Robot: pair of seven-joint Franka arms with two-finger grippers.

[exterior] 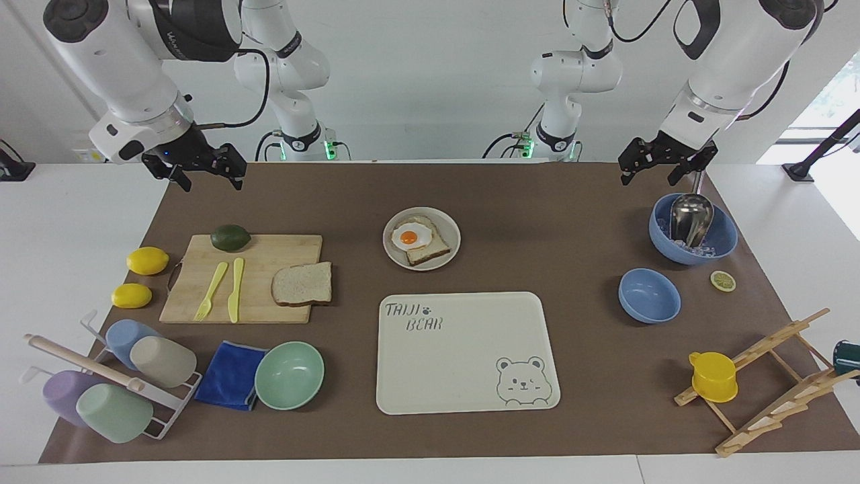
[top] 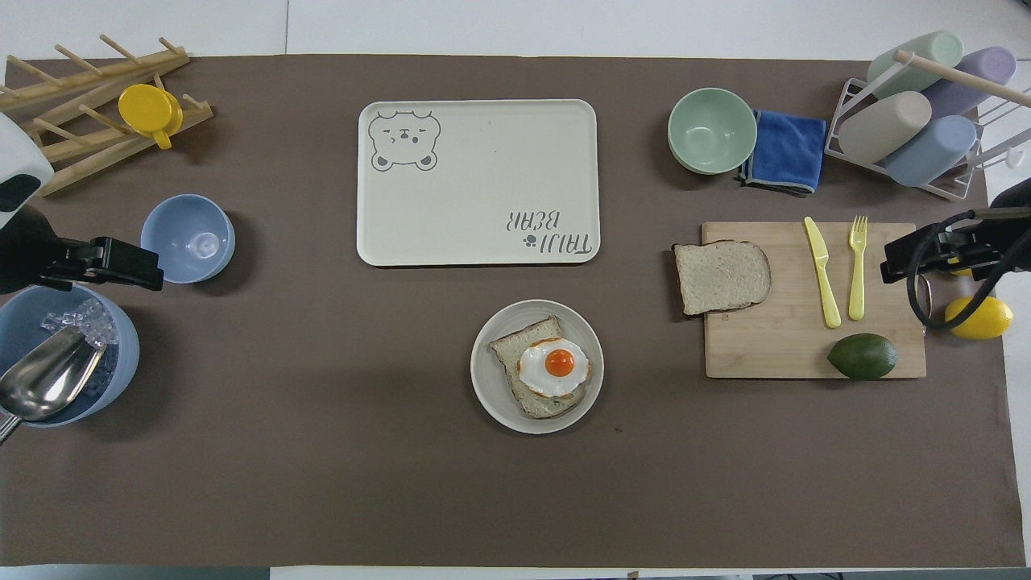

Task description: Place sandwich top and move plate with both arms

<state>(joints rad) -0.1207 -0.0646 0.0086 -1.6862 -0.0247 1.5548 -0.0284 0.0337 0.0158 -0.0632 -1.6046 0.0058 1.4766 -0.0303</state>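
Centrally, neither end effector has hold of anything. Left gripper (exterior: 662, 169): fingers spread wide and empty, raised over the mat's edge at the left arm's end of the table, high above the large blue bowl (exterior: 722, 242) that contains ice and a metal scoop (exterior: 691, 216). Right gripper (exterior: 208, 171): likewise spread wide and empty, raised over the mat's edge at the right arm's end, well apart from the cutting board (exterior: 269, 296) below it. Both arms wait at the robots' own side.

Sandwich top (exterior: 303, 284): a plain slice lying flat on the corner of the cutting board that points toward the table's middle, slightly overhanging the board's edge. Also on the board: a yellow fork (exterior: 211, 290) and yellow knife (exterior: 236, 289) side by side, and an avocado (exterior: 230, 237) at the edge nearest the robots.

Plate (exterior: 449, 254): mid-table, bearing a bread slice topped with a fried egg (exterior: 411, 236). It stands apart from the sandwich top, and nearer the robots than the cream bear-printed tray (exterior: 463, 349).

Periphery: a mint-green bowl (exterior: 289, 375) touching a blue cloth (exterior: 232, 374); a cup rack (exterior: 114, 383); two lemons (exterior: 140, 277) beside the board; a small blue bowl (exterior: 649, 295); a lemon slice (exterior: 723, 280); a yellow cup (exterior: 713, 376) on a wooden drying rack (exterior: 772, 383).
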